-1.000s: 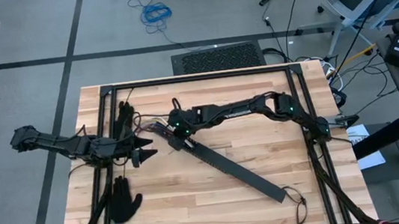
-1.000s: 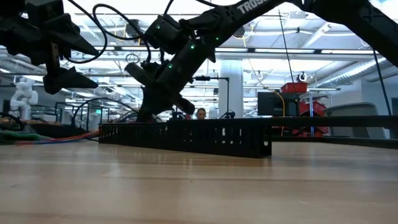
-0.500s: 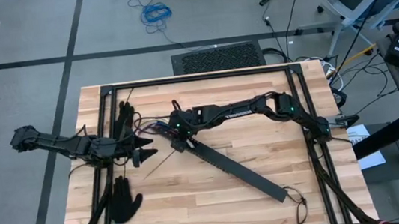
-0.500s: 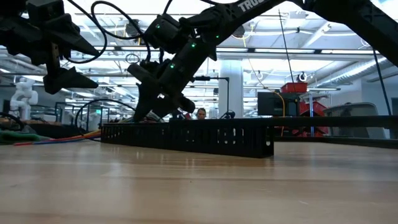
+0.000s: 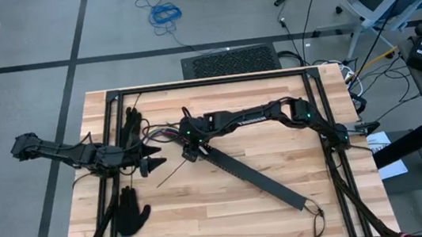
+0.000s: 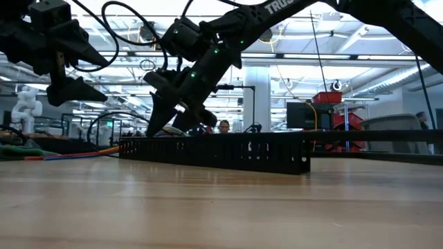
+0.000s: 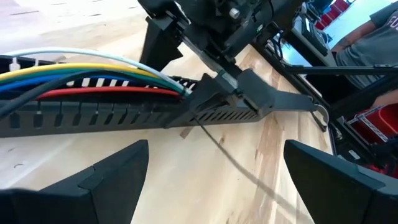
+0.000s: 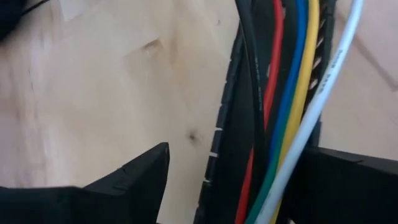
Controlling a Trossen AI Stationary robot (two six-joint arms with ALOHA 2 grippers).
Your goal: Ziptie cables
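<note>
The cables (image 7: 93, 71), white, yellow, blue, green and red, lie along a black slotted bar (image 7: 124, 112), their ends at my right gripper (image 7: 227, 81). That gripper (image 5: 191, 150) is open, and its fingers stand on either side of the bar and cables (image 8: 283, 93). A ziptie (image 7: 233, 158), a thin dark strip, sticks out over the wood (image 5: 168, 172) from the bar at that gripper. My left gripper (image 5: 155, 163) hangs open above the table's left part, facing the cables, with nothing between its fingers. My right gripper comes slanting down from the table's right side, its open fingers astride the bar's far-left end and the cables. The white cable (image 8: 311, 134) runs close past one finger (image 8: 354, 180). Whether they touch, I cannot tell.
The long black bar (image 5: 254, 177) runs slantwise to the near right, ending beside a dark cord loop (image 5: 315, 212). One black glove (image 5: 130, 211) lies near left, another (image 5: 130, 121) far left. A black frame (image 5: 207, 81) edges the table.
My right gripper has opened and rolled a little at the wrist while staying in place. The ziptie, unseen over the wood a second ago, now sticks out there from the bar. The long bar's near-right end has slid slightly toward the table's right edge.
</note>
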